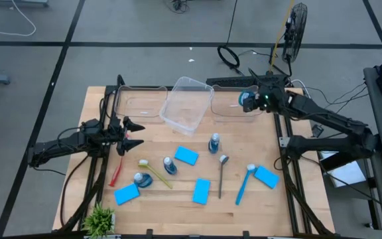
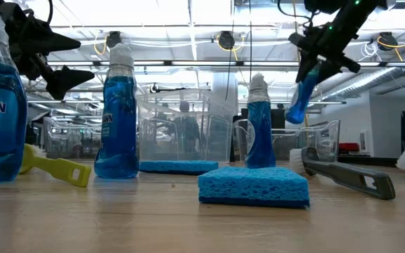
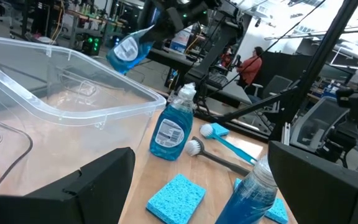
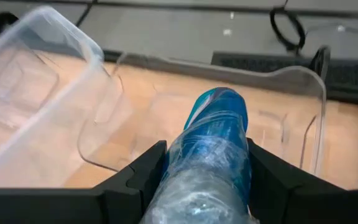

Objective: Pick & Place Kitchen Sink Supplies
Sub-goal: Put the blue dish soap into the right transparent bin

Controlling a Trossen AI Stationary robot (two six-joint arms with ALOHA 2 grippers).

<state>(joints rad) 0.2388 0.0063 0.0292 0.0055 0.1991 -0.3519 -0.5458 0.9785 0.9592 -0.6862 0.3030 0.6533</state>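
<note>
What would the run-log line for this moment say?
right gripper: holds blue bottle above clear bin | left gripper: open, waiting at table's left side

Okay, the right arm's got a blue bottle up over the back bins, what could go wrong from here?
1. The right gripper holds the blue bottle tilted above the right bin; let go from there, it might bounce or clip the wall.
2. The middle bin sits skewed against the right bin, so a drift sideways could put the bottle in the wrong one.
</note>
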